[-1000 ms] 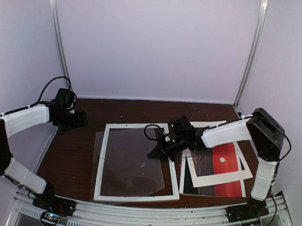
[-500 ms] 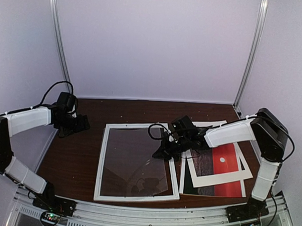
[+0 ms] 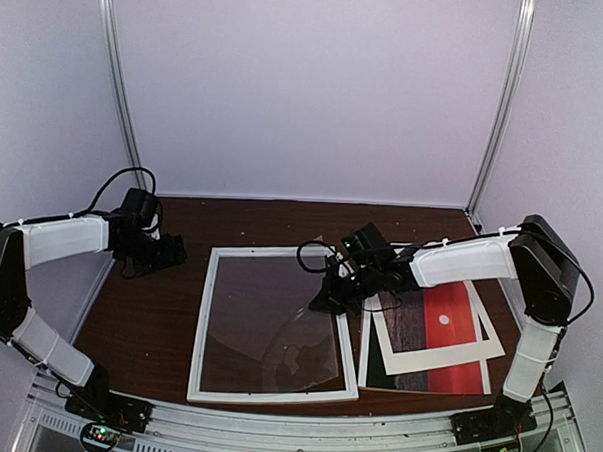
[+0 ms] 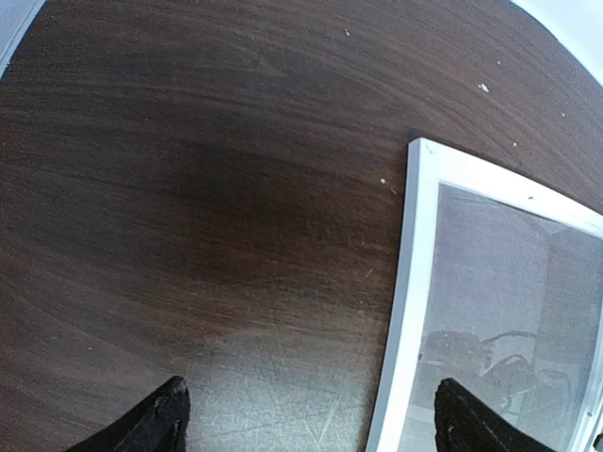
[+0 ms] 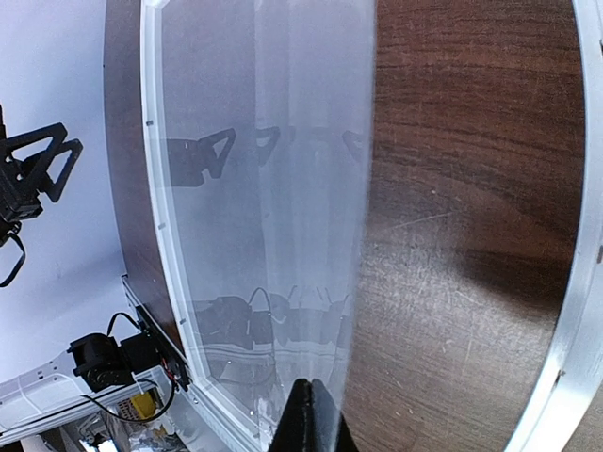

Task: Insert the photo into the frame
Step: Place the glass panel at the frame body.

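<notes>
Here, a clear sheet (image 3: 278, 315) sits in the frame (image 3: 203, 322) and the photo (image 3: 447, 322) lies off to its right.
Your right claw (image 3: 323, 302) is pinched closed on the sheet's right edge, tilting it up inside the thin white frame at mid-worktop (image 3: 148, 309). The photo, red sky with a small white sun, lies flat just beside the frame, with a white mat (image 3: 421, 359) skewed on top of it. Your left claw (image 3: 172, 250) hovers spread wide, left of the frame.
</notes>
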`<move>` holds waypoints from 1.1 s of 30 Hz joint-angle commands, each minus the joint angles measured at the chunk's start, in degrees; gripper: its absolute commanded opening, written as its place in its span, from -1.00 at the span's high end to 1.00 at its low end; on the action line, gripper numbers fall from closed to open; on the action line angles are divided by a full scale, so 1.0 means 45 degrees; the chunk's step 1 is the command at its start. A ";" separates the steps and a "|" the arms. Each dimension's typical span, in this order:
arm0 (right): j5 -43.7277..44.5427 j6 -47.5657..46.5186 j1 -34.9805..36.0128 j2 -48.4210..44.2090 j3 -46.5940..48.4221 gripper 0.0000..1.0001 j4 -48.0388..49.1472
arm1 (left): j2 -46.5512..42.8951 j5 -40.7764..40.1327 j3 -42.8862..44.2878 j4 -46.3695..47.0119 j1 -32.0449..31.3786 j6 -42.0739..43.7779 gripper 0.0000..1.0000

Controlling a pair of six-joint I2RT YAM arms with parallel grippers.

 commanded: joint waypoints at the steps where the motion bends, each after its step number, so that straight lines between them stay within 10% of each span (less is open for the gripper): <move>1: 0.0650 -0.0491 -0.0061 -0.0461 0.0471 1.00 -0.0558 | 0.0297 0.0224 0.0160 0.0510 -0.0291 0.0150 -0.81; 33: 0.0931 -0.1362 -0.0061 -0.0752 0.1169 1.00 -0.1099 | 0.0798 0.0184 0.0335 0.0550 -0.0935 0.0150 -0.82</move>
